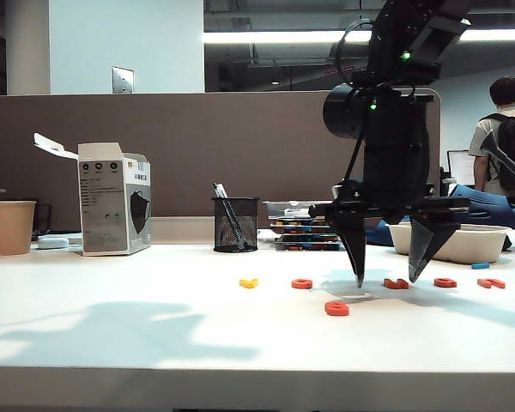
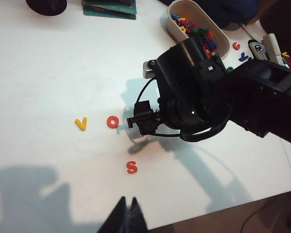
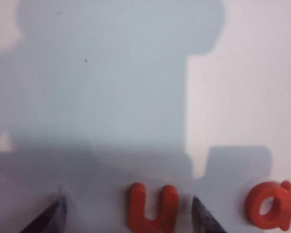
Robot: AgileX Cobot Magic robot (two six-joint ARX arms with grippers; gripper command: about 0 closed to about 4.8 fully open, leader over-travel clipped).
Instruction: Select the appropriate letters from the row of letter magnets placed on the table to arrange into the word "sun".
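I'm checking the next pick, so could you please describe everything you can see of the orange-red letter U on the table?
The letter U is a small, flat, orange-red piece that looks like glossy plastic, with two rounded prongs joined by a curved base. It lies flat on the white table, in the row beside an orange-red letter a. The open right gripper straddles it, one fingertip close beside a prong; no contact is visible.

The white table (image 1: 112,326) carries a loose row of flat letter magnets: a yellow V (image 1: 249,282), then an orange-red O (image 1: 302,283), a U (image 1: 396,283), a round letter (image 1: 445,281) and one more orange-red letter (image 1: 491,282) toward the right. An orange-red S (image 1: 336,308) lies alone nearer the front edge. Farther back stand a paper cup (image 1: 11,226), a white carton (image 1: 113,209), a mesh pen holder (image 1: 235,224) and a white tub (image 1: 459,242).
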